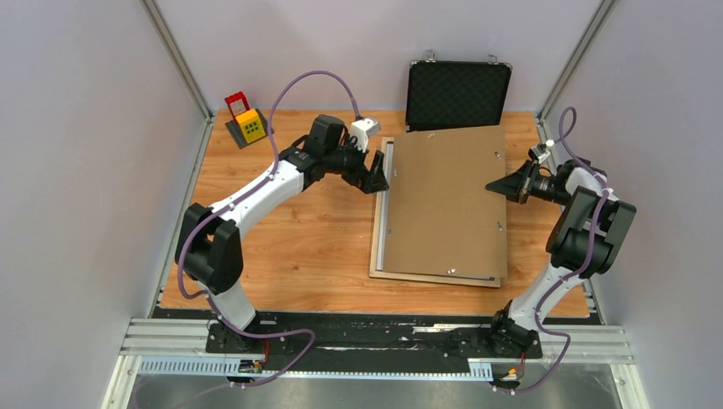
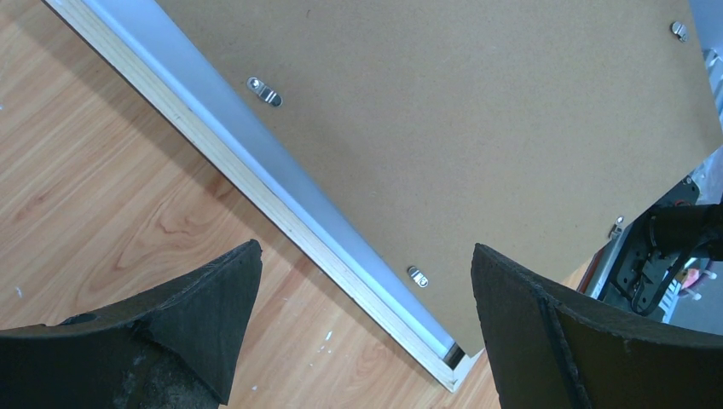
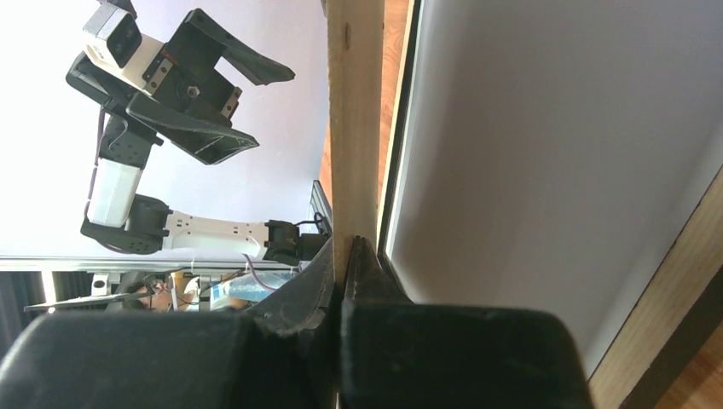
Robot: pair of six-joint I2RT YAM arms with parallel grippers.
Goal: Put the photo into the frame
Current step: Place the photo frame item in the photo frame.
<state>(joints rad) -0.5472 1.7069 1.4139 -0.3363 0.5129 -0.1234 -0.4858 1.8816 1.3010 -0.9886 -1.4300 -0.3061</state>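
The frame [image 1: 378, 243] lies flat on the table, its pale wood rail [image 2: 213, 158] running under my left gripper. A plain brown backing board [image 1: 443, 200] rests askew on top of it. Inside the left rail shows a pale bluish-white strip [image 2: 196, 89]; I cannot tell whether it is the photo, whose printed face is hidden. My left gripper [image 1: 381, 173] hovers open over the frame's left rail, holding nothing. My right gripper [image 1: 493, 185] is shut on the board's right edge [image 3: 354, 111], which is lifted off the frame's pale rail [image 3: 673, 281]. Its fingertips [image 3: 351, 243] meet on the board.
An open black case [image 1: 459, 94] stands at the back edge behind the board. A red and yellow toy block [image 1: 245, 123] sits at the back left. Small metal clips [image 2: 264, 91] are set along the board's edges. Grey walls enclose the table on three sides.
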